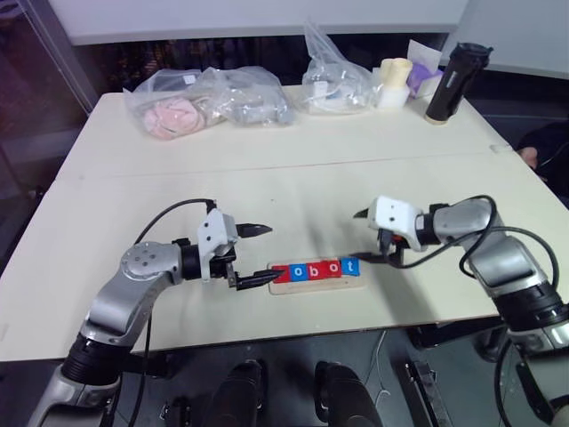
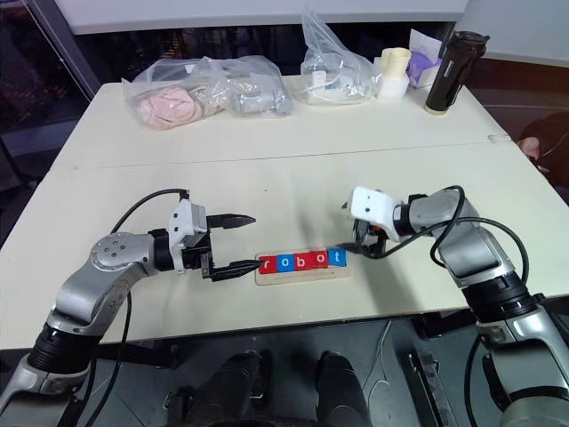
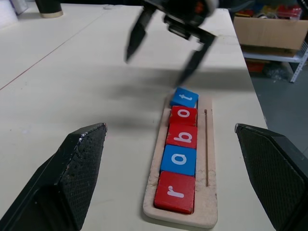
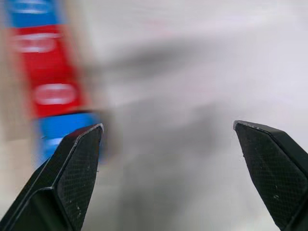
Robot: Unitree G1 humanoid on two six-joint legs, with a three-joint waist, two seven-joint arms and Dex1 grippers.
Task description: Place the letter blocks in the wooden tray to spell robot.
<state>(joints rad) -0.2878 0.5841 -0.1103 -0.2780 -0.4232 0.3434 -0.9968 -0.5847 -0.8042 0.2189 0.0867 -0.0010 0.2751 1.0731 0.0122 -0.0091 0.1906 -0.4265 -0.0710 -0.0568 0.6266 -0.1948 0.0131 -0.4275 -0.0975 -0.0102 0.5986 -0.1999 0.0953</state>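
1. Blocks first: you have all five letter blocks [image 3: 180,161] in the wooden tray [image 3: 208,192], in one row reading r, o, b, o, t — red, blue, red, red, blue.
2. Look at the t block [image 3: 184,97] at the tray's right end: it sits slightly askew, its far corner over the tray's edge, while the other four lie square and touch one another.
3. Your tray lies on the tabletop [image 1: 293,182] near its front edge, between the two tools.
4. Your left tool [image 1: 252,255] is spread wide and holds nothing; it points sideways toward the tray, with its lower fingertip just beside the tray's r end.
5. Your right tool [image 1: 364,237] is also spread wide and empty — it hangs just above and beside the t end, clear of the block.
6. At the far edge of the tabletop you have clear plastic bags [image 1: 209,98] and a dark bottle [image 1: 455,82], well apart from the tray.
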